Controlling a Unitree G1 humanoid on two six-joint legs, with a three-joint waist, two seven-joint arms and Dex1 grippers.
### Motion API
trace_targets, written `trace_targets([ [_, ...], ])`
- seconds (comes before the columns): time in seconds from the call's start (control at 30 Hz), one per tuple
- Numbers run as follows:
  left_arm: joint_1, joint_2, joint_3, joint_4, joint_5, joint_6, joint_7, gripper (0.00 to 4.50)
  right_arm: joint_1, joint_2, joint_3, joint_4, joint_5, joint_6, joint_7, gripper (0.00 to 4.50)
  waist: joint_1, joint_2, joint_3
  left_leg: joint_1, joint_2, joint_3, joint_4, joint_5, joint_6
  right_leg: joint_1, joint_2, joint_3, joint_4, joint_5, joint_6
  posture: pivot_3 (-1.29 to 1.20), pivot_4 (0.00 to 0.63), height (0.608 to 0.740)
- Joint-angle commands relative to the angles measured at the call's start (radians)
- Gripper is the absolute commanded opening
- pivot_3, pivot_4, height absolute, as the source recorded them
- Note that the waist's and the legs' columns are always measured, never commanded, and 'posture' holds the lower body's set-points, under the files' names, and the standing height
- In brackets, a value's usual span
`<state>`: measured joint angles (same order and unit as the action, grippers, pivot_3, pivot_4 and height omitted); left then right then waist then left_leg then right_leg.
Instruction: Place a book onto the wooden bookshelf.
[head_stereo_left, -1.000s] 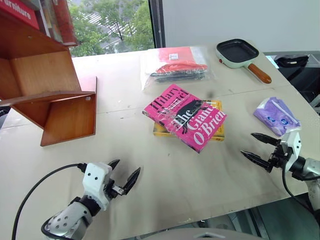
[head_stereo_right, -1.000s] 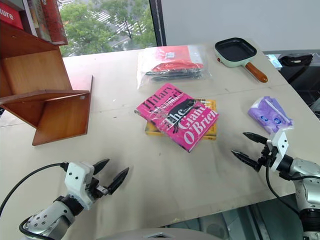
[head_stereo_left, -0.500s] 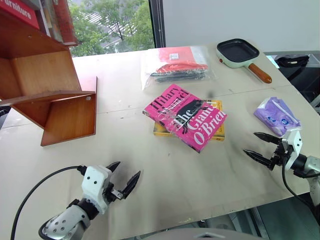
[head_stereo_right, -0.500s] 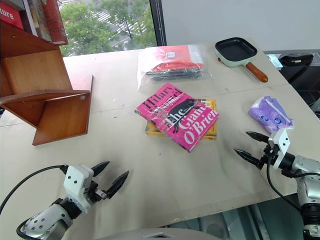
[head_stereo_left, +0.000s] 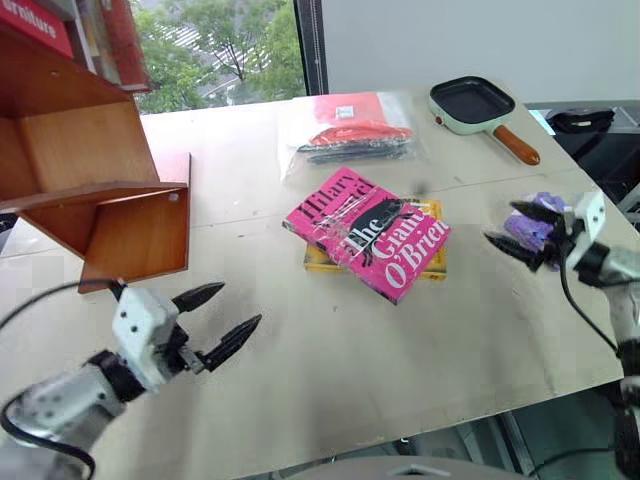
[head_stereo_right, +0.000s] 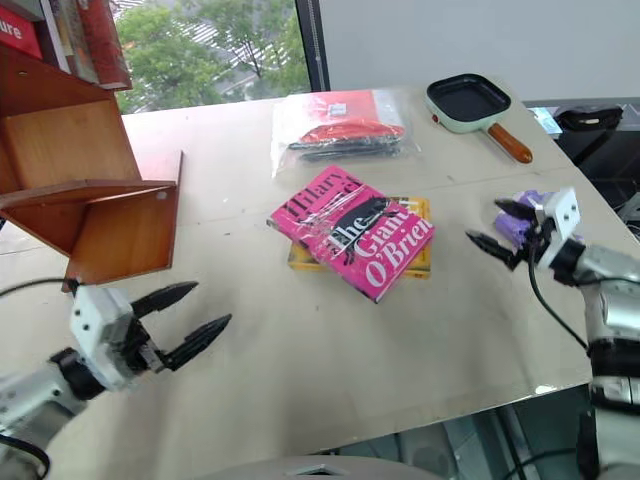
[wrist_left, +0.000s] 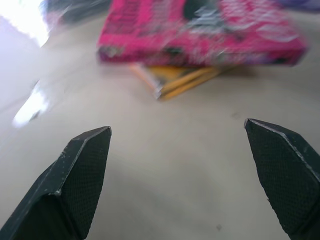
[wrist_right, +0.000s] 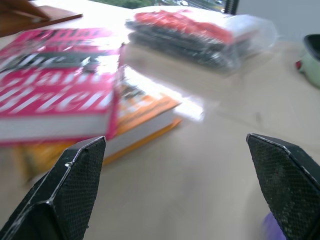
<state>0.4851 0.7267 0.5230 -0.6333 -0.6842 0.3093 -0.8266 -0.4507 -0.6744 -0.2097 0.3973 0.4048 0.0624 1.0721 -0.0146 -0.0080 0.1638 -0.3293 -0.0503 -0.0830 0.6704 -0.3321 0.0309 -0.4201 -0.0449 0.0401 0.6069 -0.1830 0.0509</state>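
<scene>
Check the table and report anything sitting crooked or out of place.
The pink book lies askew on top of a yellow book, turned at an angle so the lower one's corners stick out. Nothing looks spilled or damaged.

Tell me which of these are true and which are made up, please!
1. The pink book lies on top of a yellow book. True.
2. The right gripper is holding the pink book. False: it is open and apart from it.
3. The wooden bookshelf stands on the table. True.
4. The frying pan sits on the bookshelf. False: it lies on the table's far side.
5. The left gripper is open. True.
</scene>
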Motion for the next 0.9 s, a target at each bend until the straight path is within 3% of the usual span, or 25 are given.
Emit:
trace_targets([
  [0.03,-0.024,0.094,0.101,-0.019,-0.093,0.056,-0.082,4.5,-0.143,0.009,0.035,0.109,-0.038,0.018,-0.008,3.59,0.0,-0.001,0.002,-0.002,0.0,0.0,0.0,0.0,0.0,-0.001,0.0,0.0,-0.001,0.0,0.0,0.0,0.15,0.74],
  [0.07,-0.03,0.114,0.113,-0.02,-0.102,0.067,-0.096,4.5,-0.176,0.019,0.054,0.137,-0.054,0.016,-0.004,3.49,0.0,-0.001,0.002,-0.002,0.0,0.0,0.0,0.0,0.0,-0.002,0.0,0.0,-0.001,0.0,0.0,0.0,0.15,0.74],
  [0.1,-0.034,0.127,0.12,-0.022,-0.107,0.076,-0.106,4.5,-0.201,0.029,0.071,0.161,-0.068,0.01,0.003,3.11,-0.002,-0.001,0.002,-0.004,0.0,0.001,0.0,0.0,0.0,-0.004,-0.001,0.0,-0.001,0.0,0.0,0.0,0.15,0.74],
  [0.33,-0.034,0.138,0.128,-0.057,-0.153,0.14,-0.126,4.5,-0.345,0.09,0.161,0.375,-0.184,-0.076,0.004,0.06,-0.002,-0.001,0.002,-0.02,-0.001,0.001,0.0,0.001,-0.001,-0.02,-0.002,0.001,-0.001,0.0,0.0,0.0,0.15,0.74],
  [0.6,-0.009,0.15,0.163,-0.067,-0.173,0.187,-0.162,4.5,-0.401,0.138,0.176,0.464,-0.208,-0.127,0.047,0.06,-0.003,-0.001,0.002,-0.023,-0.001,0.001,0.0,0.001,-0.001,-0.022,-0.002,0.0,-0.001,0.001,0.0,0.0,0.15,0.74],
  [0.9,0.002,0.141,0.168,-0.085,-0.162,0.196,-0.165,4.5,-0.319,0.156,0.225,0.29,-0.195,-0.058,0.155,0.06,-0.003,-0.001,0.002,-0.022,-0.001,0.0,0.0,0.001,-0.002,-0.022,-0.002,0.0,0.001,0.001,-0.001,0.0,0.15,0.74],
])
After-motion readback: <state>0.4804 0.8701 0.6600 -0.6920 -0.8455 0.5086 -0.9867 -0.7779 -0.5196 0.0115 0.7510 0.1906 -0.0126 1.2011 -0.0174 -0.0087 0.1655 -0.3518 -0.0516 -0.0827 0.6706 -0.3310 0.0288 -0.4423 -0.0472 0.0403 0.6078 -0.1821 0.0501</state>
